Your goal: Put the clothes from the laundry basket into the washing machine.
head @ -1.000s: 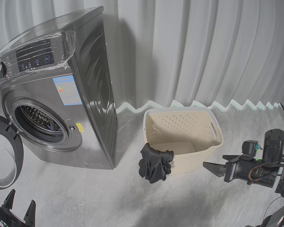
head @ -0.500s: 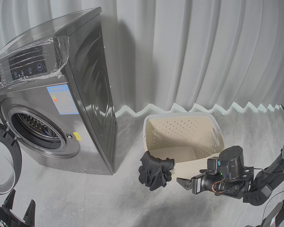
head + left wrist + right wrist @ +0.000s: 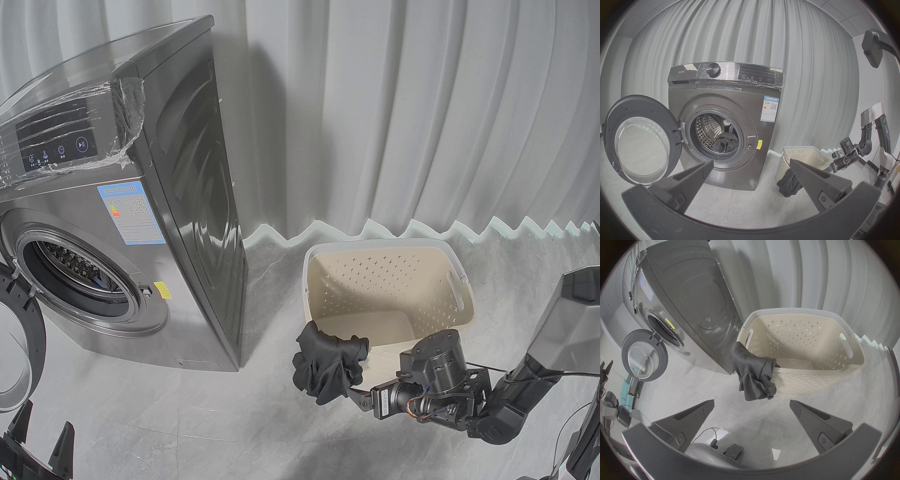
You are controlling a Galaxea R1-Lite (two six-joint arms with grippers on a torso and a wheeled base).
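Starting at my left, my left pincer (image 3: 45, 419) hangs released and low before the washing machine (image 3: 187, 187), whose door (image 3: 19, 350) stands open; nothing there has shifted. The black garment (image 3: 328, 369) lies where it was, draped over the near-left rim of the laundry basket (image 3: 387, 242) and hanging down its outside. My right pincer (image 3: 357, 395), released with fingers wide, has swung in low from the far right and now sits just beside the cloth, so I judge the grab comes next.
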